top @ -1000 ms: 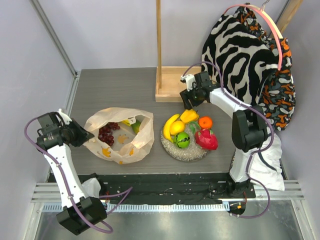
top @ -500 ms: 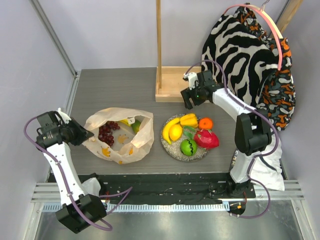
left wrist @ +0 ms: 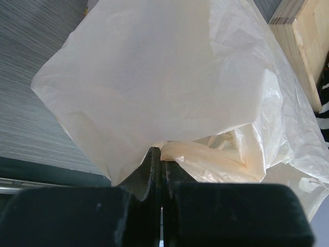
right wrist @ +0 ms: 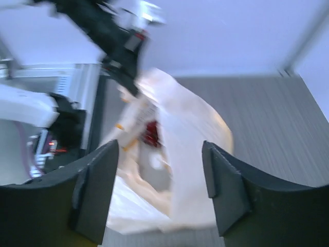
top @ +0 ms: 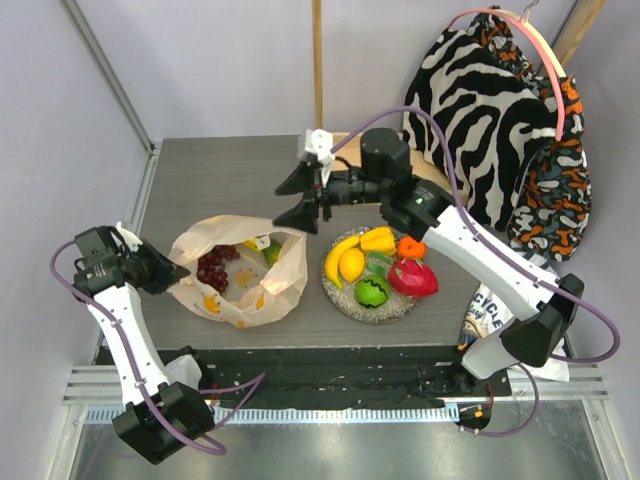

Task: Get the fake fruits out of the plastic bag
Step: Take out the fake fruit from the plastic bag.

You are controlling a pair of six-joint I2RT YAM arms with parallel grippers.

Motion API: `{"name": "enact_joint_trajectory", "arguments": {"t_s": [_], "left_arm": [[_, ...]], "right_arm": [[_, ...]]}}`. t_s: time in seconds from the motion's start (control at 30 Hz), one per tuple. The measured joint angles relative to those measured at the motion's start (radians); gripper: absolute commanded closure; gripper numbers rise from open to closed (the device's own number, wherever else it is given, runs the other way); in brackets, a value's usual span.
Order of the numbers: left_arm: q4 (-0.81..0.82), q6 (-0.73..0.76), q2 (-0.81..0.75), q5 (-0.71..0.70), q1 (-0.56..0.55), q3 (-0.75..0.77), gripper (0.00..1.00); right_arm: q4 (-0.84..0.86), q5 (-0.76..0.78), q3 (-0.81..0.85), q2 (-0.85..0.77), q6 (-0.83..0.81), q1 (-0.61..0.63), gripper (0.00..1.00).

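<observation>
Grey table [top: 220,180], crinkly peach plastic bag [top: 285,278] gaping; dark grapes [top: 212,268] inside

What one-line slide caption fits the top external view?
Left gripper pinches the plastic bag while the open right gripper faces its mouth; grapes lie inside, other fruits on the plate.

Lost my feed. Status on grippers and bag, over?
Left gripper shut on plastic bag edge. Right gripper open, empty, near bag mouth. Grapes inside. Nothing blocking.
</observation>
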Motion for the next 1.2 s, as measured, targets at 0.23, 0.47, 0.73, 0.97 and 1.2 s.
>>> {"name": "enact_joint_trajectory", "arguments": {"t_s": [0.23,0.47,0.73,0.97,1.2], "left_arm": [[-0.001,-0.020,0.013,0.008,0.000,0.002,1.00],[0.006,-0.024,0.005,0.029,0.000,0.032,1.00],[-0.020,0.004,-0.078,0.045,-0.014,0.035,1.00],[-0.021,0.004,-0.094,0.046,-0.027,0.021,1.00],[-0.019,0.003,-0.083,0.054,-0.029,0.021,1.00]], "right_arm": [[0.022,-0.093,0.042,0.151,-0.039,0.161,0.51],[-0.072,-0.024,0.044,0.386,-0.143,0.246,0.57],[-0.084,0.236,-0.195,0.339,-0.230,0.286,0.57],[-0.165,0.336,-0.333,0.297,-0.283,0.290,0.57],[-0.166,0.370,-0.190,0.305,-0.291,0.290,0.48]]}}
